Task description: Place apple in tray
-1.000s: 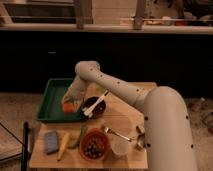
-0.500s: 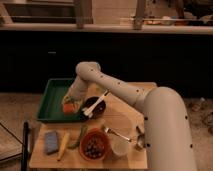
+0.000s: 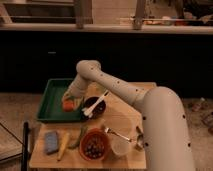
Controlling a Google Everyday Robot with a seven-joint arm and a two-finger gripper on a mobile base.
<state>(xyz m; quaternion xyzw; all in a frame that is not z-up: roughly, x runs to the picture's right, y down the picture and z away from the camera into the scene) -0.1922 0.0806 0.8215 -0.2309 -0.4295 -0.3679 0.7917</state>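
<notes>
The green tray (image 3: 51, 100) lies at the back left of the wooden table. The small orange-red apple (image 3: 67, 105) is inside it near its right front corner, low over or on the tray floor. My gripper (image 3: 70, 101) is right at the apple, at the end of the white arm that reaches down from the right; it hides part of the apple. I cannot tell whether the apple rests on the tray floor.
A dark bowl with a white utensil (image 3: 94, 105) stands just right of the tray. An orange bowl of dark round fruit (image 3: 93, 144), a white cup (image 3: 120, 146), a fork (image 3: 118, 134), a blue sponge (image 3: 51, 141) and a yellow-green item (image 3: 64, 144) lie near the front edge.
The gripper with the apple has shifted slightly in the tray's right front corner. Everything else is unmoved.
</notes>
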